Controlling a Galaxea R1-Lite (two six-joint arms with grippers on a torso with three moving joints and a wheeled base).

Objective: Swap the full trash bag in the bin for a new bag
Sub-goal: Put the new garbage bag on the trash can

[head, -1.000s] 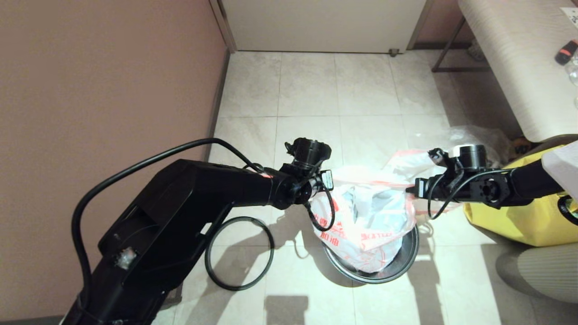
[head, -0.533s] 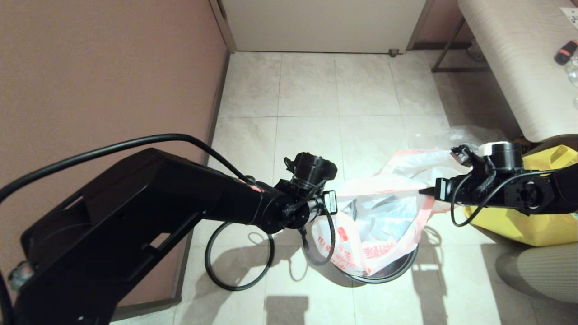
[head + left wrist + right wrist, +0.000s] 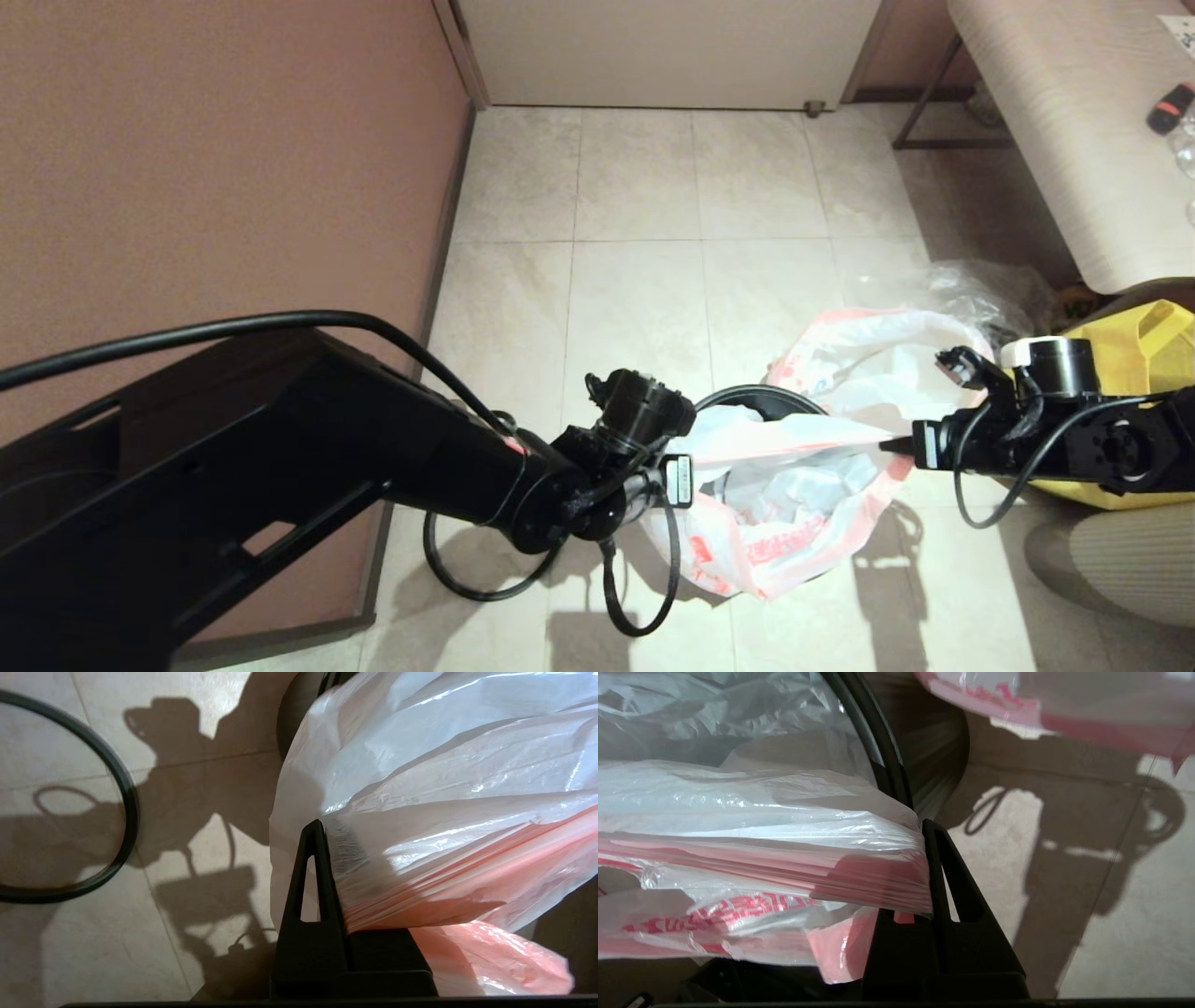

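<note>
The new bag, translucent white with a pink rim, hangs stretched between my two grippers, nearer me than the bin. My left gripper is shut on the rim's left side, and in the left wrist view its black fingers pinch bunched film of the bag. My right gripper is shut on the rim's right side, clamping pink folds. Another bag, pink-rimmed with red print, lies on the floor behind the bin.
A dark ring lies on the tiles at left, below my left arm. A clear bag and a big yellow bag sit at right, near a bench. The brown wall runs along the left.
Both grippers moved toward me with the new bag held between them. The bag has come up out of the bin, whose dark rim now shows behind it.
</note>
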